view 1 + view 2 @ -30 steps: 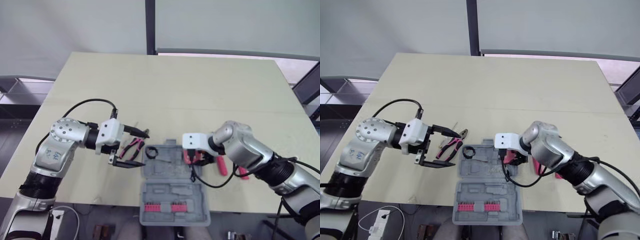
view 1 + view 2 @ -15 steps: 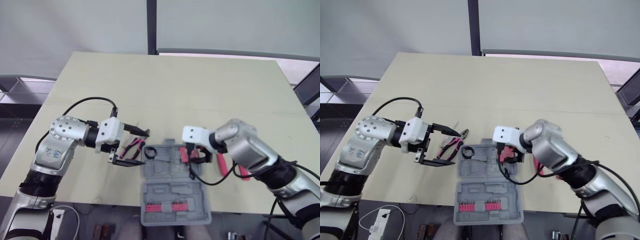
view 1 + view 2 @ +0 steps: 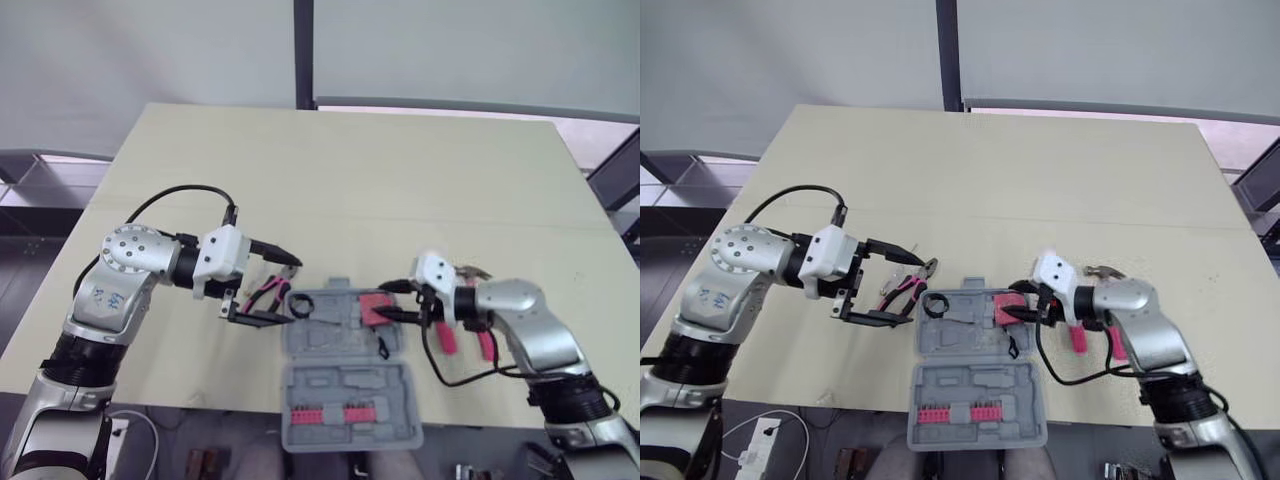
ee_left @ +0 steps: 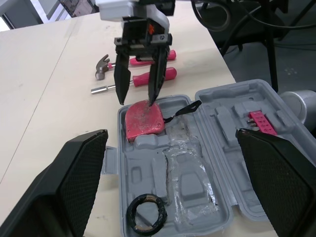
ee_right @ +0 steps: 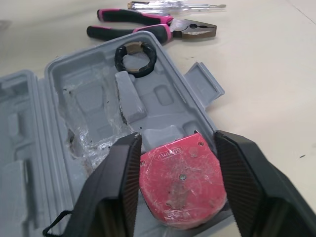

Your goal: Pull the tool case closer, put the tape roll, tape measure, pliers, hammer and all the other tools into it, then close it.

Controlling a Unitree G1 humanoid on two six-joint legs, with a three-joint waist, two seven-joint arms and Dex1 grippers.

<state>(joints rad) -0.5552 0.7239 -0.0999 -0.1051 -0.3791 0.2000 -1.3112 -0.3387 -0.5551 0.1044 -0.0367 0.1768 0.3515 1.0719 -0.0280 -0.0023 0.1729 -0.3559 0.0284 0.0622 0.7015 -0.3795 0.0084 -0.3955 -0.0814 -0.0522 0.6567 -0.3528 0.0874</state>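
A pale beige rectangular tabletop (image 3: 340, 170) is backed by light grey wall panels (image 3: 150, 50) that are divided by a dark vertical post (image 3: 301, 50), and a white power strip (image 3: 756, 438) is laid on the dark grey floor (image 3: 805, 440) below.

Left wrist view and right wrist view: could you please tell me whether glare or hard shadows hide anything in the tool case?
Left wrist view: the crinkled film in the tool case gives pale highlights, yet the tape measure is plainly visible. Right wrist view: lighting is even; the tape roll and pliers cast only soft shadows.
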